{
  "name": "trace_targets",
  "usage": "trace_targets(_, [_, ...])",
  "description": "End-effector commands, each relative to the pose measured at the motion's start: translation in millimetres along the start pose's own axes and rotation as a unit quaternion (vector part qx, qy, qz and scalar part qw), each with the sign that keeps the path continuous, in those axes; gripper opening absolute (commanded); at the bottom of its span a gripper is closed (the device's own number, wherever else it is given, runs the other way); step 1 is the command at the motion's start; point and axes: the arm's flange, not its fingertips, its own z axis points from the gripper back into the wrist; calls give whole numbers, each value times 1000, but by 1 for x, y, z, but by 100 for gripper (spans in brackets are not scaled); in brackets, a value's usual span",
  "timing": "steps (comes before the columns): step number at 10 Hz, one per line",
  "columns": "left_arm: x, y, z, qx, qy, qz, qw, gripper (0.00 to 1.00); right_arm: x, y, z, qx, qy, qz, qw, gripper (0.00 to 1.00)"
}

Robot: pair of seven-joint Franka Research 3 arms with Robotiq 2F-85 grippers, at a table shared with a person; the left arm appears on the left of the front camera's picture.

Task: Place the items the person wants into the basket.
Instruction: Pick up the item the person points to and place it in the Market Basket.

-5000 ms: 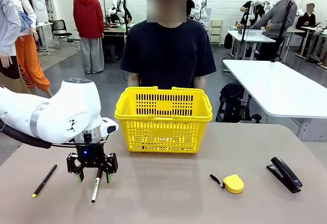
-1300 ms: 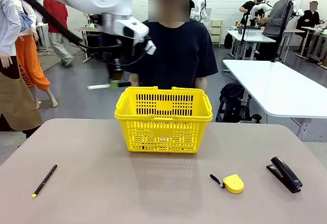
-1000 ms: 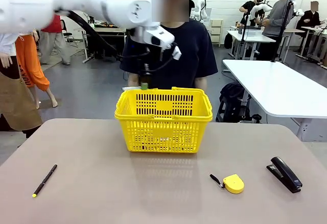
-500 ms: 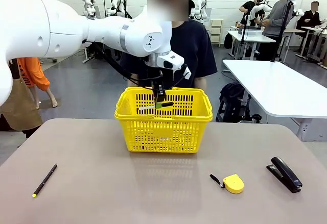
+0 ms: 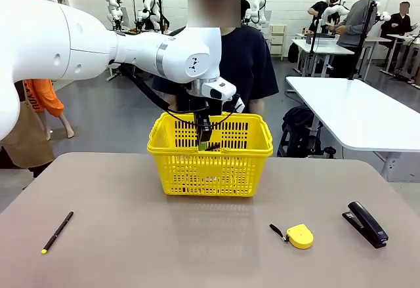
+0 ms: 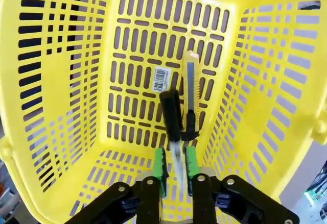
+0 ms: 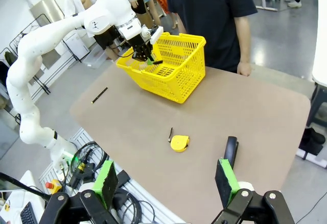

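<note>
- Where the counter (image 5: 197, 255) meets the person (image 5: 216, 65) at 12 o'clock, the basket (image 5: 210, 166) stands upright just inside that far edge, by far the biggest thing on it.
- The left hand (image 5: 203, 146) hangs down into the basket's mouth. In the left wrist view its pads (image 6: 159, 169) stand narrowly apart, with a sliver of gap on each side of the barrel between them. I judge the barrel let go rather than pinched.
- The right hand (image 7: 166, 180) is spread wide with nothing in it, high off the counter's 4 o'clock side.
- The stapler (image 5: 365, 223) lies at 4 o'clock, near the edge.
- The utility knife (image 6: 190, 89) lies flat on the basket floor, already in.
- The marker (image 6: 171, 113) points cap-first toward that floor, with its white barrel between the pads. It looks light, stiff and smooth-round, so it will likely roll where it lands.
- The tape measure (image 5: 300, 236) sits at 5 o'clock, apart from the stapler on its 9 o'clock side, with its strap trailing toward 10 o'clock.
  - It is probably the next pick.
  - Its shell looks hard, slick and rounded, and compact but a little weighty.
  - Best to pinch it across the body, low and centred, not by the limp strap.
- The pen (image 5: 58, 231) lies at 8 o'clock.
</note>
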Motion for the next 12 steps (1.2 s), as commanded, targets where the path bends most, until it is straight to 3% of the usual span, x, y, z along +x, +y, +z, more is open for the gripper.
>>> trace_targets(1, [-1, -4, 3, 5, 0, 7, 1000, 78, 1, -1, -3, 10, -7, 7, 1000, 100])
trace_targets(2, [-2, -6, 4, 6, 2, 6, 1000, 100, 1, -1, -3, 10, -7, 7, 1000, 100])
trace_targets(9, [0, -15, 10, 16, 8, 1, 1000, 100, 1, -1, -3, 10, -7, 7, 1000, 100])
trace_targets(11, [-9, -16, 16, 20, 16, 8, 1000, 100, 1, -1, -3, 10, -7, 7, 1000, 100])
trace_targets(12, [-30, -33, 36, 15, 24, 31, 999, 100, 1, -1, -3, 10, -7, 7, 1000, 100])
